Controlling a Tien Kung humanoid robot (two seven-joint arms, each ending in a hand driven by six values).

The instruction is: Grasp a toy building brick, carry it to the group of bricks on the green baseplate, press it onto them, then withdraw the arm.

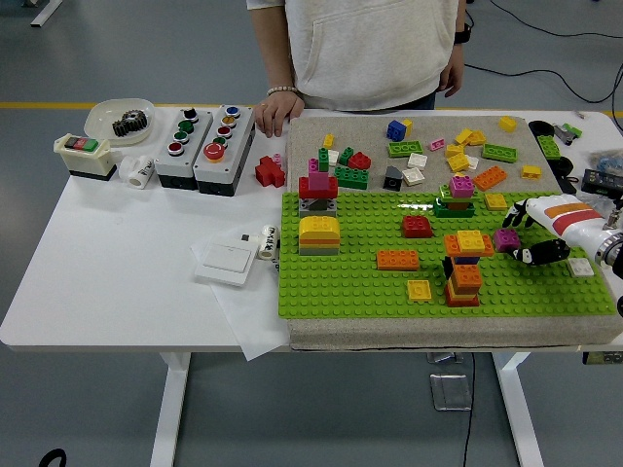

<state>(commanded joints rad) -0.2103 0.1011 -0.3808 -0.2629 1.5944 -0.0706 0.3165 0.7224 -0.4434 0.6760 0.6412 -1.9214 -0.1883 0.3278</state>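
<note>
The green baseplate (360,287) lies on a beige mat and carries several brick groups. One of them is a tall orange, yellow and red stack (465,265). My right hand (523,236) reaches in from the right edge, just right of that stack. Its black fingers (516,211) and thumb close around a small magenta brick (506,239), which hangs low over the plate a short gap from the stack. My left arm is out of sight.
Loose bricks (458,156) are scattered on the mat behind the plate. On the left of the table stand button boxes (204,136), a red brick (270,172), a white switch plate (224,261) and paper. A person stands at the far side with one hand (275,109) on the table.
</note>
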